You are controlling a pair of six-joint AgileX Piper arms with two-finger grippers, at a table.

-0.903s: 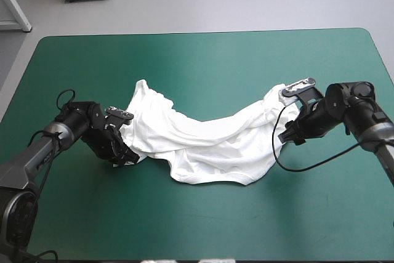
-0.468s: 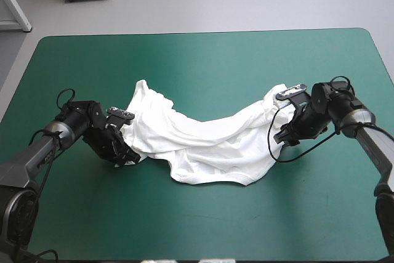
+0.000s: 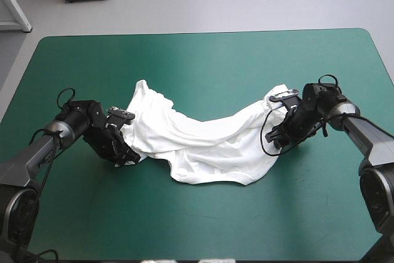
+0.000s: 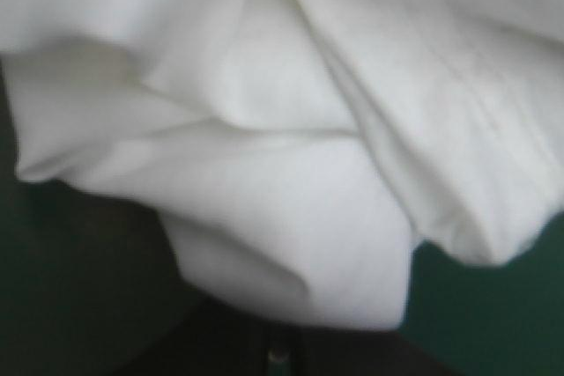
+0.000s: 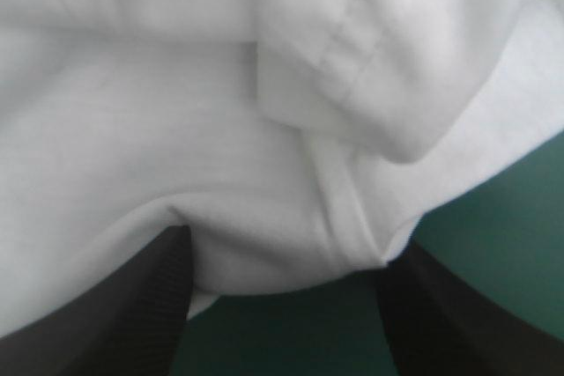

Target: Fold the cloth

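High view gives me the T-shirt (image 3: 209, 143) as a long crumpled band lying on the teal-green cover (image 3: 197, 60), so I place everything else by it. At the T-shirt's left end sits my left gripper (image 3: 127, 155), low on the cover and touching the bunched cloth there. In the left wrist view that gripper (image 4: 278, 354) shows only as one dark mass with a seam down its middle. The two halves are closed together and their tips are buried under a fold of the T-shirt (image 4: 282, 173), so I read it as clamped on the cloth. The T-shirt's middle sags in soft ridges. At its right end my right gripper (image 3: 274, 140) meets the hem. In the right wrist view its black fingers (image 5: 159, 305) stand wide apart, and the T-shirt's (image 5: 220, 129) seamed edge lies between them, not pinched.
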